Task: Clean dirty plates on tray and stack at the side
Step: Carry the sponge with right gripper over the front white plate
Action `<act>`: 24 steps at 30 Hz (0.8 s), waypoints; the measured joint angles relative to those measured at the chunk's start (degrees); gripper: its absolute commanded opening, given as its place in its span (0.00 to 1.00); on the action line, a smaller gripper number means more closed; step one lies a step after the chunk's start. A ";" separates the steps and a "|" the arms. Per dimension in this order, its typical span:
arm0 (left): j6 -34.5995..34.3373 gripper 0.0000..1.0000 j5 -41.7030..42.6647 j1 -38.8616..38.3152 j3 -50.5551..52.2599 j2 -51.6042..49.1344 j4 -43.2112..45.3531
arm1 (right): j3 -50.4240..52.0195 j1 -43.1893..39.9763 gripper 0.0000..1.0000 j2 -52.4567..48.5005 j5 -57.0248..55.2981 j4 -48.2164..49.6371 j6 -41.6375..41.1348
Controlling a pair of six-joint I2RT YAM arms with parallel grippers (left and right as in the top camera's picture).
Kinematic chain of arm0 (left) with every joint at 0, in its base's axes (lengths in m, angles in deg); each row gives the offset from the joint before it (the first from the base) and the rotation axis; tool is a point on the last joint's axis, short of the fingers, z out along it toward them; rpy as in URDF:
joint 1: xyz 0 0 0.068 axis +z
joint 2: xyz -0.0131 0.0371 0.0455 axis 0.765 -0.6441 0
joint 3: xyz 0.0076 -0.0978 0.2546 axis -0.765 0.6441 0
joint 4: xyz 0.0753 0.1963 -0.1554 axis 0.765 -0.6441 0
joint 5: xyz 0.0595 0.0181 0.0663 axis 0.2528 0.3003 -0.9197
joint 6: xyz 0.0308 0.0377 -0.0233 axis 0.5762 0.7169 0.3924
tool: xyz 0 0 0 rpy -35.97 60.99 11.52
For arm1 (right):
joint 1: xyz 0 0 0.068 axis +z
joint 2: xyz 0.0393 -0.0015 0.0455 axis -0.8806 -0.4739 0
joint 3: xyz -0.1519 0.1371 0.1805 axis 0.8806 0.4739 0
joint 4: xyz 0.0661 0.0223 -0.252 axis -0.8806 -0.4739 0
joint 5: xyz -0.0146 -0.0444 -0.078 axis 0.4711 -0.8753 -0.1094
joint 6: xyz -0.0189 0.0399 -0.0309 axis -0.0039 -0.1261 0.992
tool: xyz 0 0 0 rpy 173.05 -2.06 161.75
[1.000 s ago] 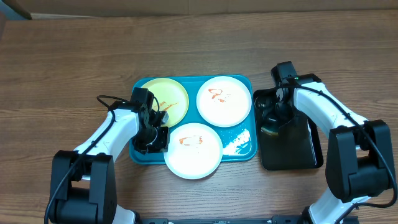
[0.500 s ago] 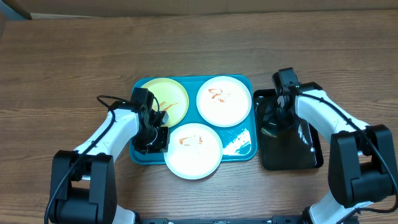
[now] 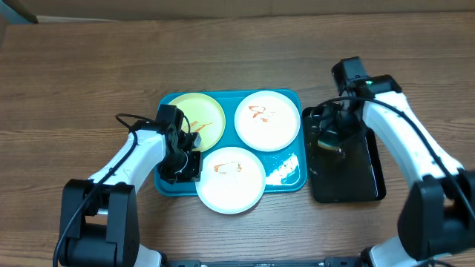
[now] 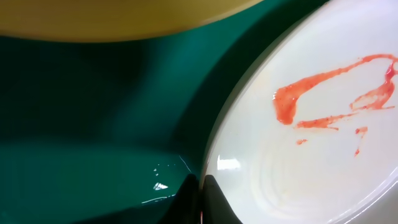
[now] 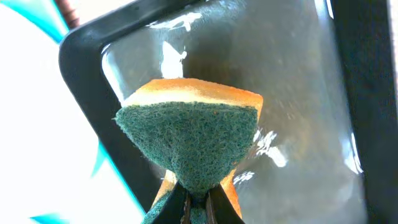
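The turquoise tray [image 3: 169, 181] holds three dirty plates with orange-brown smears: a yellow-green one [image 3: 199, 119] at back left, a white one [image 3: 267, 119] at back right, and a white one [image 3: 231, 179] in front. My left gripper [image 3: 187, 165] is low over the tray's left side. In the left wrist view it [image 4: 200, 200] is shut on the left rim of the front white plate [image 4: 311, 155]. My right gripper [image 5: 199, 204] is shut on a green-and-orange sponge [image 5: 186, 134] and hangs over the black tray [image 3: 356, 178], just right of the turquoise tray.
The narrow black tray [image 5: 298, 93] looks wet and shiny inside. A wet patch [image 3: 286, 170] glints on the turquoise tray's front right corner. Brown wooden table [image 3: 89, 67] surrounds both trays, and a cable loops off the left arm [image 3: 122, 119].
The right arm has risen, carrying the sponge up off the black tray. The left arm and the plates have not moved.
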 measured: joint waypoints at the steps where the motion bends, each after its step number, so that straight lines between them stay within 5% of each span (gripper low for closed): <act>1: 0.00 0.04 0.00 0.00 0.00 0.00 0.00 | 0.00 0.00 0.04 0.85 0.61 -0.37 0.11; 10: 0.00 0.04 0.00 0.00 0.00 0.00 0.00 | 0.00 3.17 0.04 7.89 5.60 -2.80 2.82; 24: 0.00 0.04 0.02 0.00 0.00 0.00 0.50 | 0.00 25.46 0.04 4.57 15.98 7.39 9.07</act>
